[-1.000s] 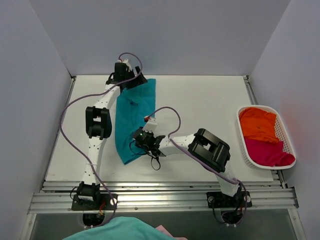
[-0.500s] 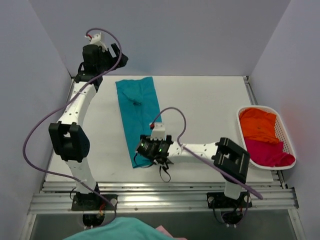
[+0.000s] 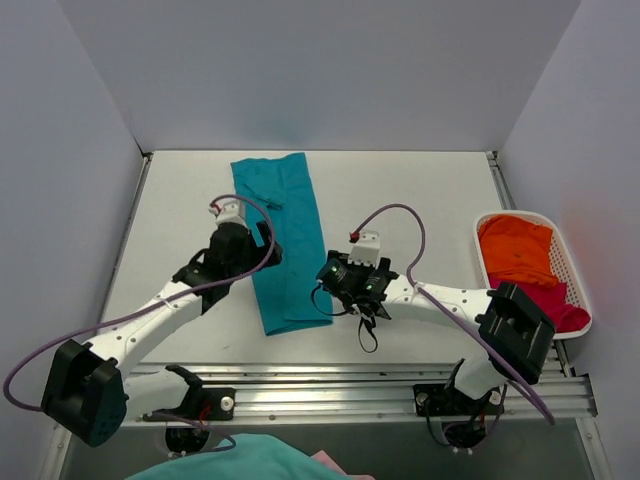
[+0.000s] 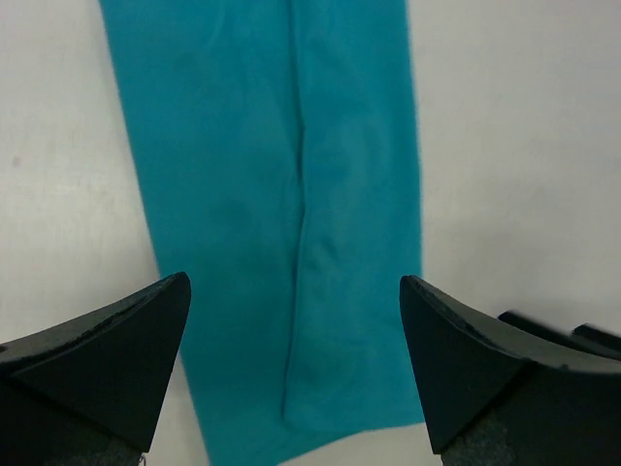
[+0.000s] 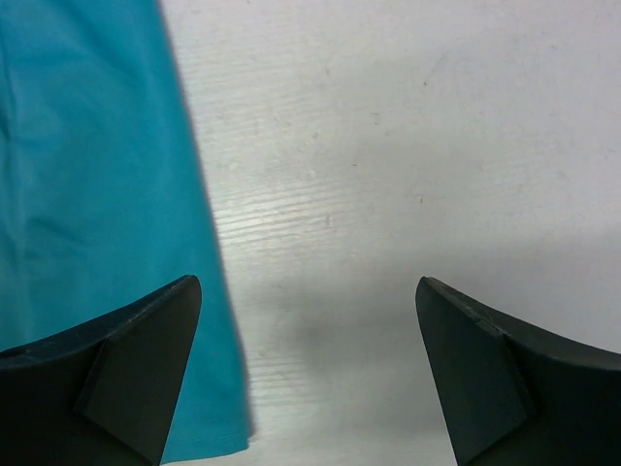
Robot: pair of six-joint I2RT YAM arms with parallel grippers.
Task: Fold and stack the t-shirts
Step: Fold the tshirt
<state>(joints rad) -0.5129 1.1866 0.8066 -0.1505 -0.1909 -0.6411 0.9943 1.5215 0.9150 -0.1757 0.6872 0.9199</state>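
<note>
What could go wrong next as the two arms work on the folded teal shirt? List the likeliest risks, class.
1. The open left claw hangs over the centre crease of the teal shirt. A pinch there might lift only the top layer and undo the fold.
2. The open right claw sits mostly over bare table beside the shirt's edge, so closing there may miss the cloth.

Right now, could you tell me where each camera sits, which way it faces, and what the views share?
Top external: above and behind the arms, looking down on table, teal t-shirt, basket; both arms show.
Left wrist: on the left arm, looking down at the t-shirt; left end effector open.
Right wrist: on the right arm, over table and t-shirt edge; right end effector open.
Shared: all three see the teal t-shirt.
</note>
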